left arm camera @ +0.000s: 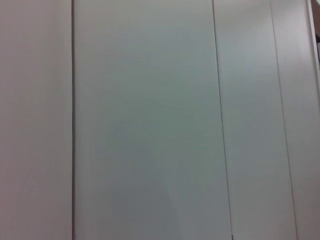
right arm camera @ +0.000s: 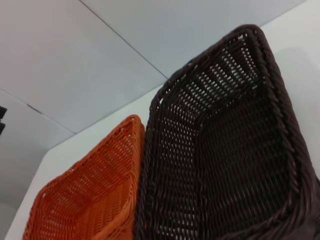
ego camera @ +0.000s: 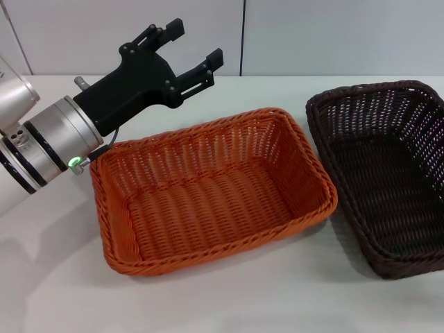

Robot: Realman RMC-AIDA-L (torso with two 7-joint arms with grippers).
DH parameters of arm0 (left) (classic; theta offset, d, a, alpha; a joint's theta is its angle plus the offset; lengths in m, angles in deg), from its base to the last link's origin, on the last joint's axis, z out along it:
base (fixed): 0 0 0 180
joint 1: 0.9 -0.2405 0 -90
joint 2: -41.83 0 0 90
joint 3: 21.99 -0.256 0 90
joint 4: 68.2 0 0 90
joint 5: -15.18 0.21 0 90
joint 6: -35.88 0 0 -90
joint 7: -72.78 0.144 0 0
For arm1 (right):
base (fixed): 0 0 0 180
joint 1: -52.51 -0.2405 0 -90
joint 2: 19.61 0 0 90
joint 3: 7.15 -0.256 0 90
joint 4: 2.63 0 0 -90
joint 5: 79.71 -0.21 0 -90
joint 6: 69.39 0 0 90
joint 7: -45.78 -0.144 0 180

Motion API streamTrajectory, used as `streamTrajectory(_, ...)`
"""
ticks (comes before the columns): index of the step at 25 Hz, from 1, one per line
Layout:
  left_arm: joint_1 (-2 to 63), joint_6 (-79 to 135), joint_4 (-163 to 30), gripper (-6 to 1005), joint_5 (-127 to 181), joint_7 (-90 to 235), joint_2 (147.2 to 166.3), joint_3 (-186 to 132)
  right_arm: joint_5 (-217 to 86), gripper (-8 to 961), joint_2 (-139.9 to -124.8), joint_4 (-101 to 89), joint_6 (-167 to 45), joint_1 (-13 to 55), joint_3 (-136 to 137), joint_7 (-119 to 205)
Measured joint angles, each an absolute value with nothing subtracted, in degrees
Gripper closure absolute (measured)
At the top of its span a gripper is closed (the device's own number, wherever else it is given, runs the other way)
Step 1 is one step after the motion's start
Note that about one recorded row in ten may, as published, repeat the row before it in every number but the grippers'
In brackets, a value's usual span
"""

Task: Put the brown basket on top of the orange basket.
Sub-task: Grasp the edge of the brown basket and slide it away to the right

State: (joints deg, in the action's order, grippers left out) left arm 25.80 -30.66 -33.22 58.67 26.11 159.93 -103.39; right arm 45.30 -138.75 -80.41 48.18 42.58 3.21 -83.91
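Note:
The orange basket sits empty in the middle of the white table. Just to its right stands the brown basket, also empty, its side close to the orange one. My left gripper hangs in the air above the orange basket's far left corner, open, with nothing between its black fingers. In the right wrist view the brown basket fills the picture from close up, with the orange basket beside it. The right gripper itself is not in view.
A pale wall with panel seams runs behind the table; the left wrist view shows only that wall. Bare white tabletop lies in front of both baskets.

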Motion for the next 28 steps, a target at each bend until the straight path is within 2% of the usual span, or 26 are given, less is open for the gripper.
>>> streamTrajectory(28, 25.4, -31.2, -32.6, 157, 58.5, 25.6, 159.78, -103.2, 49.8, 131, -138.19, -66.5, 37.4, 38.5, 12.8, -79.6)
